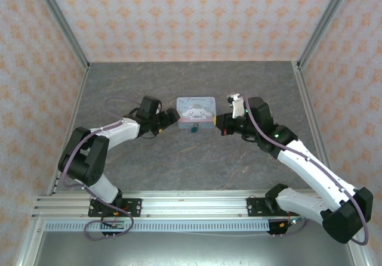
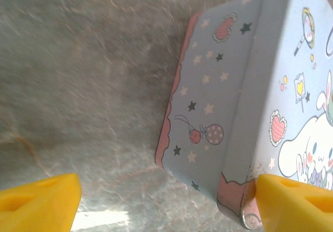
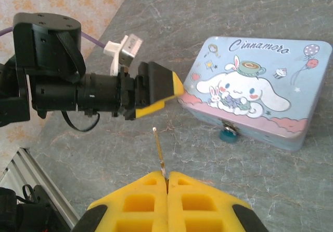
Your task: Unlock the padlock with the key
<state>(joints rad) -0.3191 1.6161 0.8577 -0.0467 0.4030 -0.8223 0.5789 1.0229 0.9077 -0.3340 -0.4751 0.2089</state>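
Grey marbled tabletop (image 1: 179, 176) sits inside a booth of peach patterned walls (image 1: 191, 21), best seen from overhead. The right wrist view picks out the padlock (image 3: 227, 134) (a tiny teal thing) at the near edge of the cartoon-printed tin (image 3: 255, 91). It also shows the right gripper (image 3: 167, 176) pinched tight on a thin key (image 3: 159, 149), which points away from the fingers. The left wrist view adds the left gripper (image 2: 166, 206), its fingers spread wide. One pad (image 2: 291, 201) is against the tin's corner and the other is over bare tabletop.

Grey marbled tabletop (image 1: 149, 176) between peach floral-patterned walls (image 1: 197, 15)
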